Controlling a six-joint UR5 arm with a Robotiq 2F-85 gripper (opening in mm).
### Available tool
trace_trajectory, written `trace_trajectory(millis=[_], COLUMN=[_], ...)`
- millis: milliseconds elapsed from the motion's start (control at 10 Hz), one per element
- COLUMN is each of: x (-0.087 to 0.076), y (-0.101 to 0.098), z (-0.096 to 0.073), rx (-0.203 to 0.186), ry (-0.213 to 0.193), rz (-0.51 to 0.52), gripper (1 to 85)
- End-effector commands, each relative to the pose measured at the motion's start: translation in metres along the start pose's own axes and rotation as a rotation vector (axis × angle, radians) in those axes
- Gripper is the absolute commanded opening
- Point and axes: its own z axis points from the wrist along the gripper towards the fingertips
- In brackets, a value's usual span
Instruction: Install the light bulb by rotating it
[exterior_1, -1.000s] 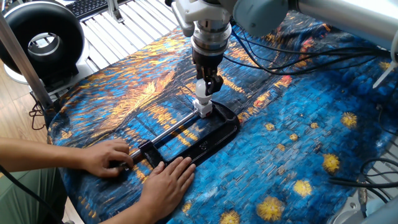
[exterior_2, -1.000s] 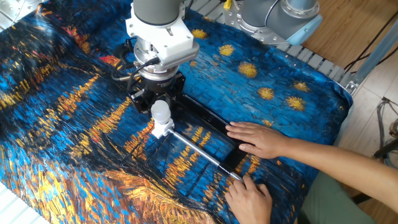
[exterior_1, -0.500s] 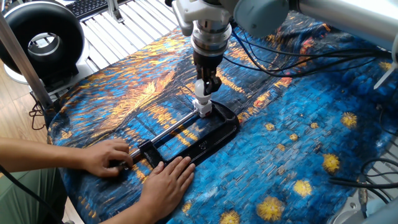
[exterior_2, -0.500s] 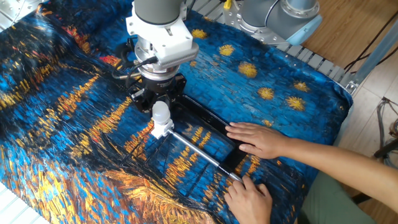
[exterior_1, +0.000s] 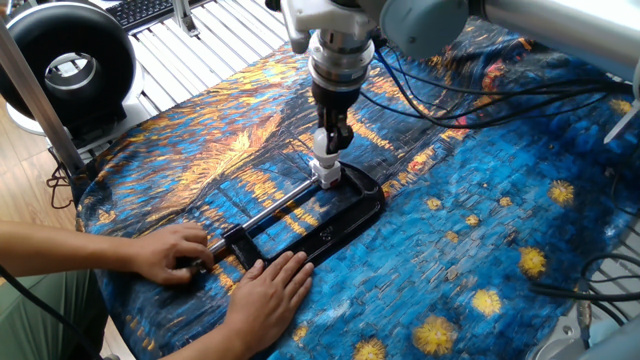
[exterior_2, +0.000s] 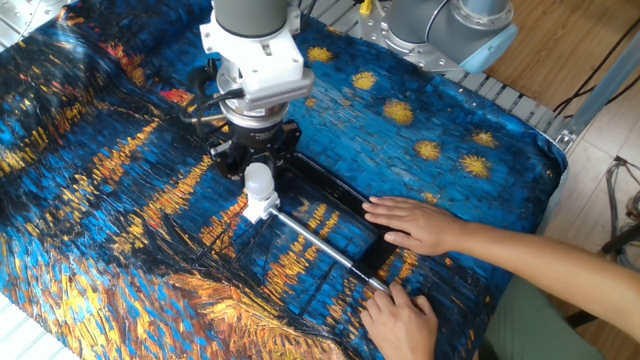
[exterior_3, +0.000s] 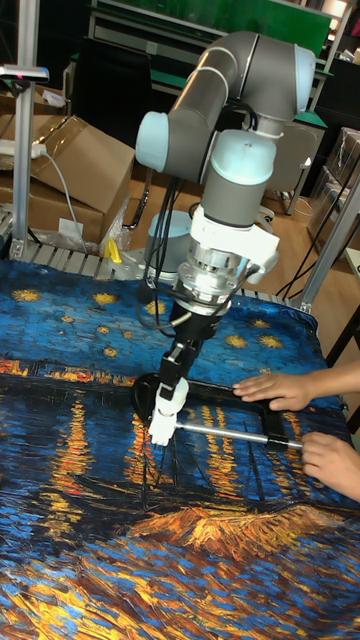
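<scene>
1. Light bulb (exterior_2: 259, 178): small, white, with a frosted dome. It stands upright between the fingers of the pincer, its neck in the white socket block (exterior_2: 262, 208) directly below.
2. Pincer (exterior_2: 258, 176): points straight down from the arm's wrist, black fingers closed on the bulb's sides; in the one fixed view the fingers (exterior_1: 343, 130) flank the bulb (exterior_1: 327, 150).
3. Socket block: sits at the near end of a black frame (exterior_1: 340, 222) just below the pincer, resting on the table.
4. Metal rod (exterior_2: 320, 244): runs from the socket block away from the pincer, along the frame.
5. Person's hands: one (exterior_2: 415, 222) lies flat on the frame, well apart from the pincer; the other (exterior_2: 402, 310) grips the rod's far end.
6. Table (exterior_2: 90, 150): covered by a blue-and-orange painted cloth, beneath everything.
</scene>
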Motion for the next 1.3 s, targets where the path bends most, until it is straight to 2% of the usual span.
trace_trajectory(millis=[0,100,200,400,600,900,1200], x=[0.005,0.005,0.002,0.000,0.003,0.005,-0.001], y=[0.008,0.010,0.006,0.000,-0.001,0.000,-0.002], z=[-0.003,-0.004,-0.003,0.001,-0.001,-0.004,0.002], rx=[-0.046,-0.054,-0.042,-0.027,-0.019,-0.034,-0.051], ry=[0.004,0.004,-0.005,-0.017,-0.010,-0.008,-0.023], rz=[0.087,0.131,0.193,0.354,0.531,0.745,0.870], gripper=[26.0,24.7,24.0,23.0,21.7,18.0,16.0])
